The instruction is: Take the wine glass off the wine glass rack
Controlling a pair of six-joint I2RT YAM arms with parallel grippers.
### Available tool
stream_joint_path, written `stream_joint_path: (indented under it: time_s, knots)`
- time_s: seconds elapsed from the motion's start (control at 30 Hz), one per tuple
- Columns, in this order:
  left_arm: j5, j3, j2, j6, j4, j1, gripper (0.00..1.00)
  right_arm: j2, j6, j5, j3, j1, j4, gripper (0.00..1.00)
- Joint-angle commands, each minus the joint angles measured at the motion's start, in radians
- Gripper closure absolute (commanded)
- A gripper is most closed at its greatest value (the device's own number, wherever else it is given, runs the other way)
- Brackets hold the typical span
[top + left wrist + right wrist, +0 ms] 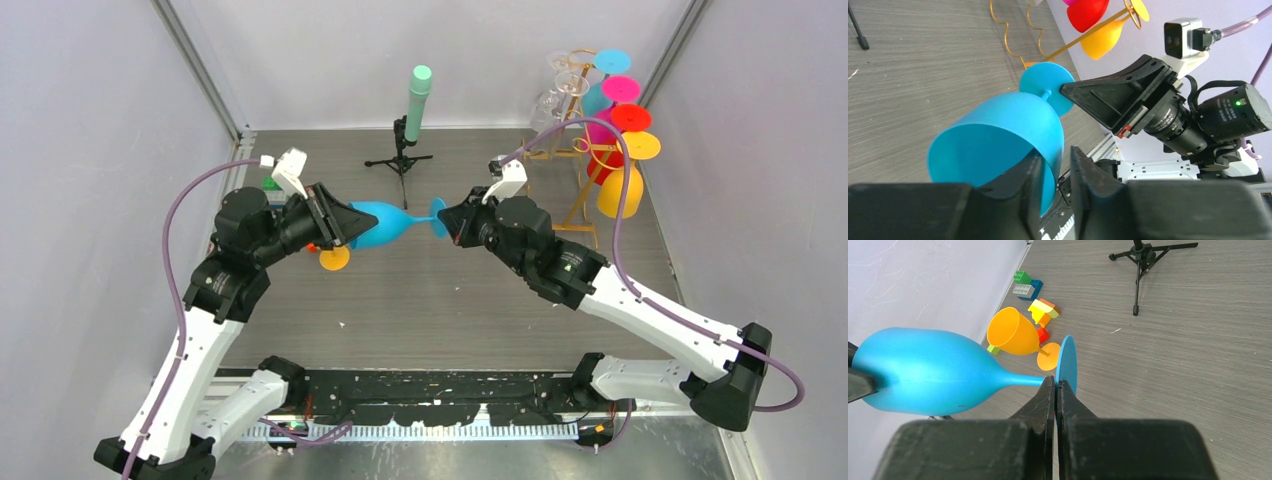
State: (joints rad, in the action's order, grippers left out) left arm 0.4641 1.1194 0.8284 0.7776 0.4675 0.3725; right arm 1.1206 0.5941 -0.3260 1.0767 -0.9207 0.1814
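A blue wine glass (385, 224) hangs on its side above the table between my two grippers. My right gripper (1055, 382) is shut on the edge of its round foot (1067, 362), beside the stem. My left gripper (1055, 155) straddles the bowl's rim: one finger (1030, 175) sits inside the bowl, the other (1083, 170) outside, with a narrow gap still showing at the wall. The gold wire wine glass rack (585, 195) stands at the back right, with several coloured glasses (620, 120) and clear ones (565, 80) hanging on it.
An orange glass (1013, 332) lies on its side by the left wall, next to several toy bricks (1030, 285). A black tripod with a mint-green cylinder (412, 120) stands at the back centre. Walls close in the table on the left, back and right.
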Motion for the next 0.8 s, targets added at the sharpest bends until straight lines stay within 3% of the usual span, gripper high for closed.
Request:
stream_joint_path:
  time_s: [0.0, 0.07, 0.13, 0.17, 0.27, 0.33, 0.4, 0.77]
  knots:
    - [0.018, -0.009, 0.013, -0.018, -0.047, -0.004, 0.82, 0.006, 0.023, 0.014, 0.017, -0.001, -0.034, 1.00]
    - [0.010, -0.008, 0.017, -0.028, -0.041, -0.004, 0.99, 0.016, 0.015, 0.021, 0.025, -0.001, -0.016, 1.00]
    - [0.001, -0.002, 0.022, -0.064, -0.025, -0.004, 1.00, 0.031, -0.002, 0.018, 0.047, -0.001, 0.024, 0.97]
    - [-0.014, 0.007, 0.026, -0.086, -0.001, -0.004, 1.00, 0.042, -0.010, 0.016, 0.057, -0.001, 0.042, 0.92]
    - [-0.046, 0.038, 0.047, -0.156, 0.077, -0.003, 1.00, 0.060, -0.042, -0.020, 0.102, -0.001, 0.140, 0.63]
    - [-0.066, 0.057, 0.068, -0.192, 0.122, 0.002, 1.00, 0.062, -0.058, -0.052, 0.115, -0.001, 0.182, 0.51]
    - [-0.097, 0.067, 0.091, -0.217, 0.158, 0.011, 1.00, 0.056, -0.071, -0.086, 0.119, -0.001, 0.212, 0.46]
    - [-0.397, 0.221, 0.389, -0.326, 0.320, 0.208, 1.00, -0.023, -0.086, -0.211, 0.115, -0.001, 0.317, 0.46]
